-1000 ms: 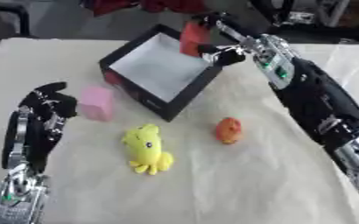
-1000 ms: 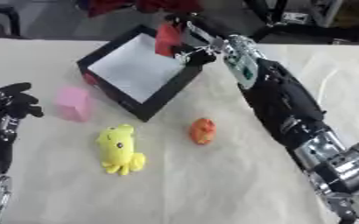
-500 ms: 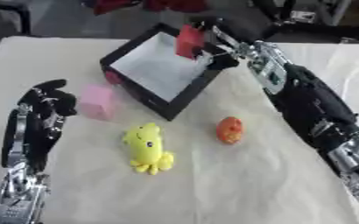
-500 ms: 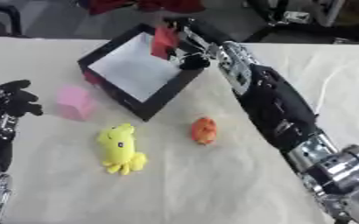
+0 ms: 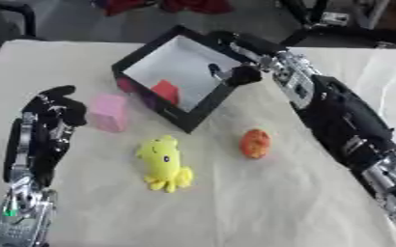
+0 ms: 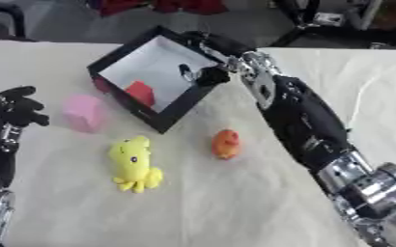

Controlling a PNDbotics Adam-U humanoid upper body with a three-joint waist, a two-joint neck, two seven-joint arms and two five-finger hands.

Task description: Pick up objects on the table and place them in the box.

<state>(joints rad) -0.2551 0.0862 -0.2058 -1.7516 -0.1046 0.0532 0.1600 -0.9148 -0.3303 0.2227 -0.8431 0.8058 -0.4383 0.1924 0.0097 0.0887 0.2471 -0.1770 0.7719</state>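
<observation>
Lying tilted in box (image 5: 147, 94): red block (image 5: 166, 91)

The box (image 5: 187, 124) is black outside and white inside, with a red block (image 5: 165, 90) lying in it, below the black right hand (image 5: 235, 73). Beside the black left hand (image 5: 56, 103) is a pink block (image 5: 108, 112). A yellow octopus toy (image 5: 165, 162) and an orange round object (image 5: 255, 143) rest on the cream tablecloth (image 5: 261, 207).

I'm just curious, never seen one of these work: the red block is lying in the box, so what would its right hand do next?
Probably lift clear of the box and swing toward the orange object, the nearest piece to the right hand, which now holds nothing.
</observation>
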